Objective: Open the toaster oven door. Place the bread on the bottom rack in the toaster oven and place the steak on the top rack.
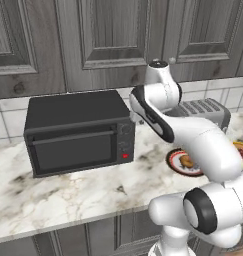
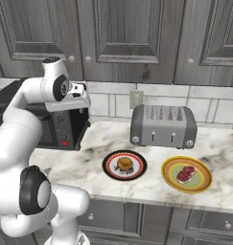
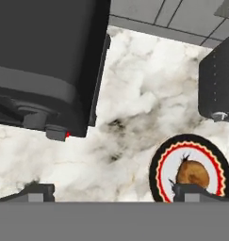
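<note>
The black toaster oven [image 1: 78, 107] stands at the left of the marble counter, and its tinted-glass door [image 1: 73, 151] is closed, with the bar handle [image 1: 73, 136] across the top. Both racks are hidden behind the door. The bread [image 2: 125, 164] lies on a red-and-black rimmed plate [image 2: 110, 165]. To its right, the steak [image 2: 186, 173] rests on a yellow plate [image 2: 200, 184]. My gripper [image 2: 82, 106] hangs open and empty above the counter, just right of the oven's control panel. In the hand view the gripper [image 3: 117, 192] has the oven [image 3: 45, 56] at left and the bread [image 3: 193, 173] at lower right.
A silver slot toaster [image 2: 162, 125] stands against the tiled wall behind the two plates. A wall outlet [image 2: 136, 99] sits above it to the left. Grey cabinet doors hang over the counter. Bare marble [image 1: 83, 192] stretches in front of the oven.
</note>
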